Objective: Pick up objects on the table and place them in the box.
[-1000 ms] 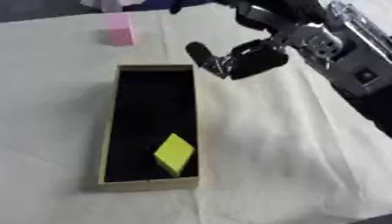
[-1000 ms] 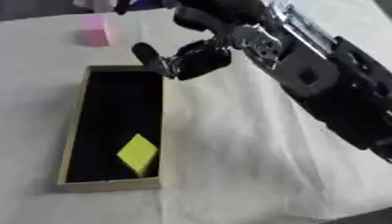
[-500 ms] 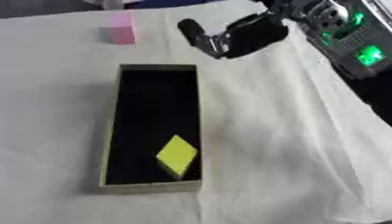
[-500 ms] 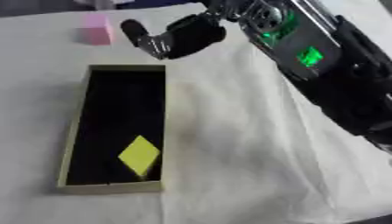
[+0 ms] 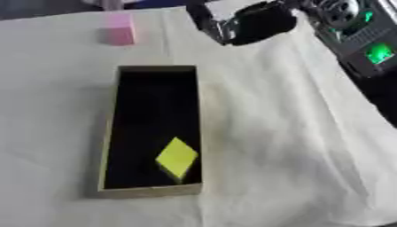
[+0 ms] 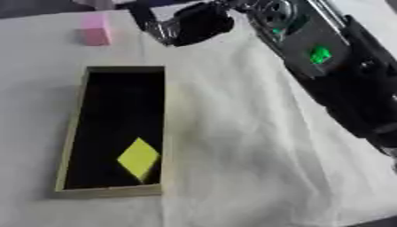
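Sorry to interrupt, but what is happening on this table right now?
The right robot hand is rising over the cloth-covered table, which has a pink block at the far side, with nothing visibly in its grasp. A yellow block already lies in the near end of the long box. The left hand is out of view.

Tabletop (image 5: 294, 146) covered in a cream cloth (image 6: 232, 155), wrinkled toward the right side. Dark strip of background along the far edge. Lighting even, soft.
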Tool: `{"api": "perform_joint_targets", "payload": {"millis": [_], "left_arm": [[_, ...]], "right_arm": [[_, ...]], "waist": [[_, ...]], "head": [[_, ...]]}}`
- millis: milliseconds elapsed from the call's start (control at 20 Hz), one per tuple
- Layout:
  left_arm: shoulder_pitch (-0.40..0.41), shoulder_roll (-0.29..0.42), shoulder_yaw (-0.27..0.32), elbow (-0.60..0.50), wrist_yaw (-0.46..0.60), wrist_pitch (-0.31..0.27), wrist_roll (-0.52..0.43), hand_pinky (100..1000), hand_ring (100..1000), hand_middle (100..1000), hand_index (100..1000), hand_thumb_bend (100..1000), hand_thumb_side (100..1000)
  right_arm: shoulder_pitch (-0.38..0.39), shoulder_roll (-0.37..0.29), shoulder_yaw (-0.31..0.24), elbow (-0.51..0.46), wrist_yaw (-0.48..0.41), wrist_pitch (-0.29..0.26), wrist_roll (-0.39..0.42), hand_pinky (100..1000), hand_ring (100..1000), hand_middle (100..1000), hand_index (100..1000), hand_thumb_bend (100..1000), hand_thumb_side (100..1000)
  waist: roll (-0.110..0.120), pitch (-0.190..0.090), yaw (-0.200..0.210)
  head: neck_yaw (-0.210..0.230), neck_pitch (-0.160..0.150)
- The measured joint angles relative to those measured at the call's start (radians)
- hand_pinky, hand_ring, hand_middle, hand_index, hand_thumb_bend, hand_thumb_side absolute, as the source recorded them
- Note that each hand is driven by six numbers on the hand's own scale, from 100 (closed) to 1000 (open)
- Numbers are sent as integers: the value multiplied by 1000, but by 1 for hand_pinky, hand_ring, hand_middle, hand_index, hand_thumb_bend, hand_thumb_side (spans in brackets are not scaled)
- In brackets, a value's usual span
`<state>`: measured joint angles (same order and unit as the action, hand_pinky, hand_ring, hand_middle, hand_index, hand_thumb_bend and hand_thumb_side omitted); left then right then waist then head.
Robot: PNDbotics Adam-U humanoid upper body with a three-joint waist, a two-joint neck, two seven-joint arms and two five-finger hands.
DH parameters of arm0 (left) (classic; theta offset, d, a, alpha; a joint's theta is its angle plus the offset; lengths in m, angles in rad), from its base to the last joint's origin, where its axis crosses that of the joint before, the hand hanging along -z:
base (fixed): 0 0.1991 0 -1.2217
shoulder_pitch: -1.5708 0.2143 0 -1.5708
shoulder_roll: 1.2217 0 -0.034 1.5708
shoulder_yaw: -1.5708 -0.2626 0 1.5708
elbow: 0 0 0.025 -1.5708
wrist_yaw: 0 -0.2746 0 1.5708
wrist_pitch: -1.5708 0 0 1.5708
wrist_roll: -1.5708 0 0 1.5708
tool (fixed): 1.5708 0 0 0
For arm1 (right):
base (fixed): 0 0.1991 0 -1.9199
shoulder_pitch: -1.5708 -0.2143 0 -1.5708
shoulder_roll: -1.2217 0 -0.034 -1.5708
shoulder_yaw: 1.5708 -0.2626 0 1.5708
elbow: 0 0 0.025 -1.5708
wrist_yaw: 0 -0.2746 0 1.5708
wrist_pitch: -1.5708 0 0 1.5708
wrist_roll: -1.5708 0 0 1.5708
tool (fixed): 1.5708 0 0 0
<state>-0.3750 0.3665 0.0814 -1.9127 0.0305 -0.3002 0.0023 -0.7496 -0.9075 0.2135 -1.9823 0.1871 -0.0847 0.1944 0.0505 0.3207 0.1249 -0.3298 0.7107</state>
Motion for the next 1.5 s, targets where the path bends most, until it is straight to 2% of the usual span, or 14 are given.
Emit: {"api": "perform_joint_targets", "payload": {"millis": [150, 300, 500, 650, 850, 950, 1050, 1250, 1350, 1500], "left_arm": [[-90, 94, -18, 78, -80, -42, -22, 691, 608, 738, 921, 378, 696], [-164, 169, -40, 157, -145, -78, -52, 712, 624, 752, 919, 403, 685], [-243, 244, -68, 252, -209, -123, -85, 737, 651, 770, 914, 439, 671], [-291, 281, -98, 327, -258, -166, -116, 755, 673, 786, 917, 472, 665], [-352, 309, -138, 439, -335, -225, -165, 775, 698, 804, 926, 520, 645], [-379, 313, -153, 493, -374, -251, -190, 786, 717, 814, 930, 548, 642], [-402, 312, -165, 543, -415, -274, -217, 790, 728, 821, 934, 562, 637], [-450, 310, -171, 631, -490, -309, -260, 796, 739, 823, 932, 574, 640], [-472, 304, -171, 674, -516, -318, -276, 801, 743, 821, 930, 590, 635], [-512, 289, -171, 741, -545, -330, -297, 808, 752, 824, 931, 622, 636]], "right_arm": [[20, -29, -43, -2, -95, -77, -73, 880, 1000, 640, 949, 100, 248], [47, -59, -84, -2, -171, -158, -132, 877, 1000, 645, 944, 100, 236], [87, -93, -134, -3, -254, -253, -194, 875, 996, 663, 940, 100, 228], [137, -116, -172, -4, -310, -317, -234, 875, 992, 668, 935, 100, 275], [225, -143, -223, -5, -373, -391, -287, 877, 988, 673, 926, 100, 354], [273, -150, -246, -6, -393, -425, -311, 880, 987, 672, 923, 100, 427], [330, -153, -268, -7, -404, -461, -334, 882, 988, 669, 920, 100, 442], [442, -151, -304, -7, -403, -522, -378, 886, 990, 662, 914, 100, 477], [483, -139, -316, -7, -392, -542, -399, 885, 990, 657, 911, 100, 530], [530, -112, -325, -7, -368, -570, -428, 885, 987, 651, 909, 100, 527]], "waist": [[2, -10, -26], [2, -20, -53], [0, -33, -92], [-1, -41, -118], [3, -52, -150], [8, -57, -165], [14, -58, -182], [28, -63, -210], [35, -66, -223], [47, -68, -251]], "head": [[29, 11], [64, 19], [108, 28], [134, 35], [180, 45], [207, 46], [233, 49], [274, 54], [293, 54], [322, 54]]}}
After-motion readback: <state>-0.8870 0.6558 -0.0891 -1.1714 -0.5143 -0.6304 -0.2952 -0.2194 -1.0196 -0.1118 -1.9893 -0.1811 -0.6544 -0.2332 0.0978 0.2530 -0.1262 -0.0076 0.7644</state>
